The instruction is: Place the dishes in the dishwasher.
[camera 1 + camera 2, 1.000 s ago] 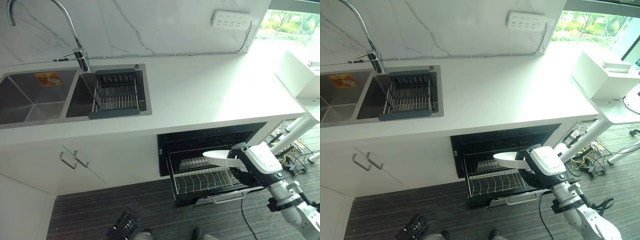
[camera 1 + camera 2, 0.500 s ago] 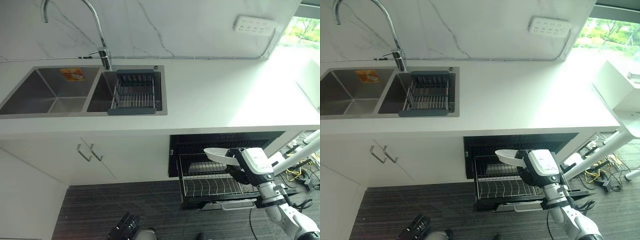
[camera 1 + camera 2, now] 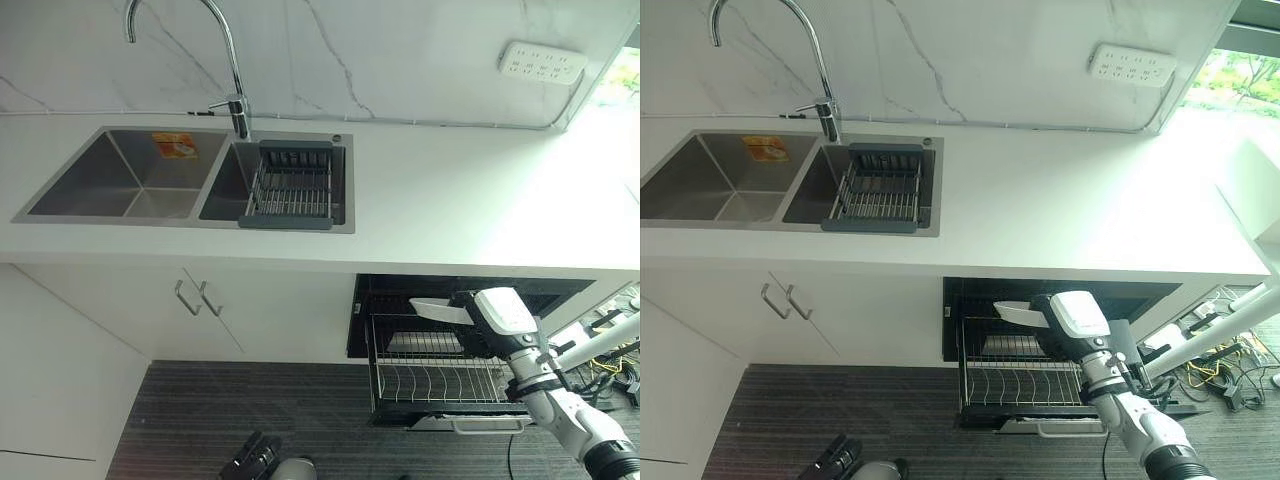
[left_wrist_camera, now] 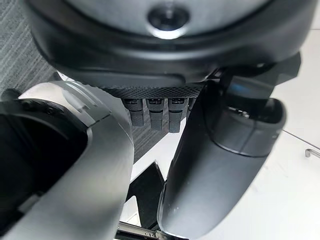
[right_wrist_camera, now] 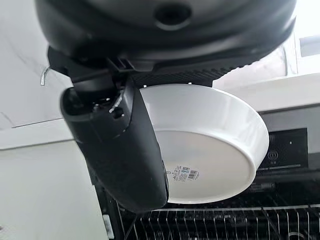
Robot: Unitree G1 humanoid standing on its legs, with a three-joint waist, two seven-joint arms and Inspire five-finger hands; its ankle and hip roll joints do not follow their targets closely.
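right hand (image 5: 120, 145) grips a white dish (image 5: 210, 145) over the pulled-out rack (image 3: 440, 372); a black finger shows in front of the dish; left hand's (image 4: 220, 150) fingers (image 4: 156, 112) hang relaxed, empty.

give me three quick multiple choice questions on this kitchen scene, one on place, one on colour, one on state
1. Where is the dish rack basket?
A. in the right sink basin
B. on the floor
C. on the countertop

2. What colour is the dish in the right hand?
A. blue
B. white
C. black

3. What state is the dishwasher rack in?
A. pushed in
B. pulled out
C. removed

Answers: 1 A, it sits across the basin right of the faucet. 2 B, the right wrist view shows it white. 3 B, it juts out below the countertop.
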